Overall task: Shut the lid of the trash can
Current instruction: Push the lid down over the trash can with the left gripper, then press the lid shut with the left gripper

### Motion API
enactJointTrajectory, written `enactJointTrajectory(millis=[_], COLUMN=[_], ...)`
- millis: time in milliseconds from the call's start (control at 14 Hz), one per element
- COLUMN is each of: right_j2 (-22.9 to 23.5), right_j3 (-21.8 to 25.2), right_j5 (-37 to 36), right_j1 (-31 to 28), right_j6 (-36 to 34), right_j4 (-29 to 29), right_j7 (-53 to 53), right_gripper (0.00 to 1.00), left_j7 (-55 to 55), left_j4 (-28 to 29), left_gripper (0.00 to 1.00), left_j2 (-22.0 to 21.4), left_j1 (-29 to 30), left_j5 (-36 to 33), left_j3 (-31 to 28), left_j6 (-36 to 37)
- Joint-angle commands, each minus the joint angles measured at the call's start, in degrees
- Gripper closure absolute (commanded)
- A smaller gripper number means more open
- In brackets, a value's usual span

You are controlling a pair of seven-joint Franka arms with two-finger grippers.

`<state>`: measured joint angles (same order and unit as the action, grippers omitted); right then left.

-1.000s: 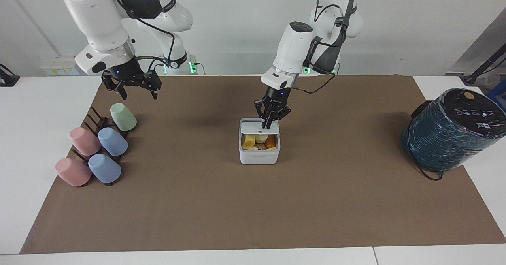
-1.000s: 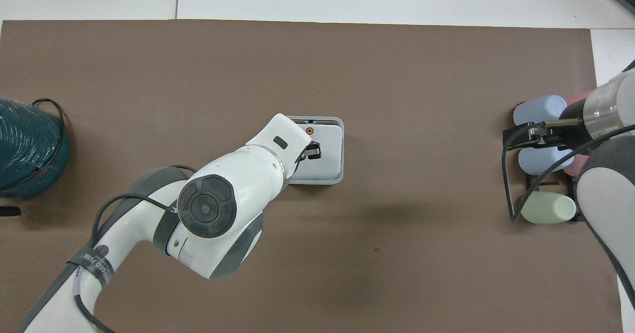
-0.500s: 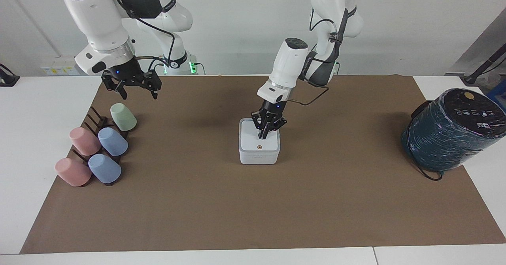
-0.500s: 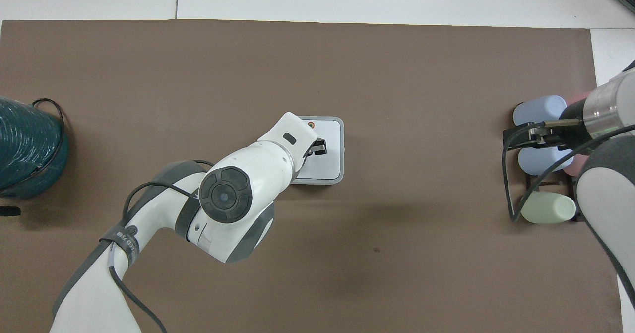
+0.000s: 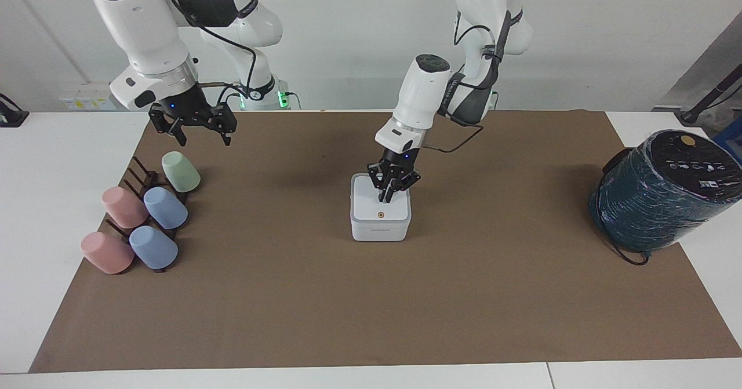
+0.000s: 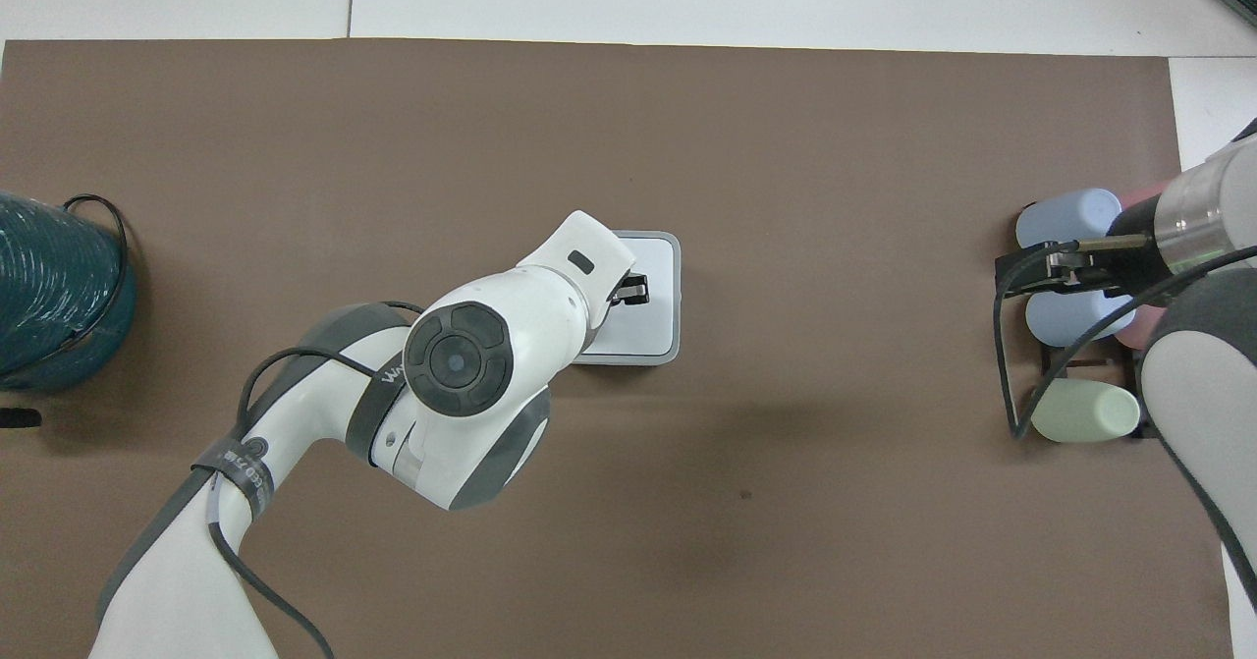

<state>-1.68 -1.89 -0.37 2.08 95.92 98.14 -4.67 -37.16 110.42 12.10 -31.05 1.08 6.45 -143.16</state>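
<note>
The small white square trash can (image 5: 379, 229) stands at the middle of the brown mat, and it also shows in the overhead view (image 6: 668, 345). Its flat white lid (image 5: 371, 203) with the orange dot lies down flat on the box. My left gripper (image 5: 385, 199) points down with its fingertips together on the lid's top; in the overhead view (image 6: 636, 291) the wrist hides most of the lid (image 6: 656, 291). My right gripper (image 5: 199, 135) waits open in the air over the cup rack.
A dark rack (image 5: 142, 177) holds several pastel cups tilted upside down at the right arm's end. A large dark teal wrapped cylinder (image 5: 661, 195) with a black cable stands at the left arm's end. The brown mat (image 5: 371, 302) covers the table.
The lid went from half open, with food showing in the box, to flat down. My left gripper moved down and forward with it and now rests on its top.
</note>
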Motion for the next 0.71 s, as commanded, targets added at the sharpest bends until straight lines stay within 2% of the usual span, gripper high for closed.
enactJointTrajectory(millis=[0, 143, 286, 429, 500, 643], right_j2=[-0.70, -0.70, -0.70, -0.78, -0.79, -0.70], right_j3=[-0.48, -0.48, -0.48, -0.48, -0.48, -0.48], right_j5=[0.10, 0.10, 0.10, 0.10, 0.10, 0.10], right_j1=[-0.85, -0.85, -0.85, -0.76, -0.76, -0.85], right_j6=[-0.12, -0.12, -0.12, -0.12, -0.12, -0.12], right_j4=[0.74, 0.74, 0.74, 0.74, 0.74, 0.74], right_j7=[1.50, 1.50, 1.41, 1.42, 1.41, 1.50], right_gripper=[0.00, 0.00, 0.00, 0.00, 0.00, 0.00], left_j7=[0.51, 0.68, 2.35, 6.47, 8.57, 12.97], left_j4=[-7.40, -7.58, -10.98, -18.97, -21.71, -22.70], left_gripper=[0.81, 0.81, 0.80, 0.77, 0.75, 0.66], left_j2=[1.87, 1.00, -1.20, -1.20, -1.64, -5.05], left_j1=[-0.24, -0.16, 0.55, 1.51, 4.04, 8.44], left_j5=[0.50, 0.50, 0.41, 0.41, 0.41, 0.59], left_j3=[-0.12, -0.12, -0.38, -1.35, -1.35, -1.70], left_j6=[9.90, 12.10, 21.64, 35.34, 40.19, 44.97])
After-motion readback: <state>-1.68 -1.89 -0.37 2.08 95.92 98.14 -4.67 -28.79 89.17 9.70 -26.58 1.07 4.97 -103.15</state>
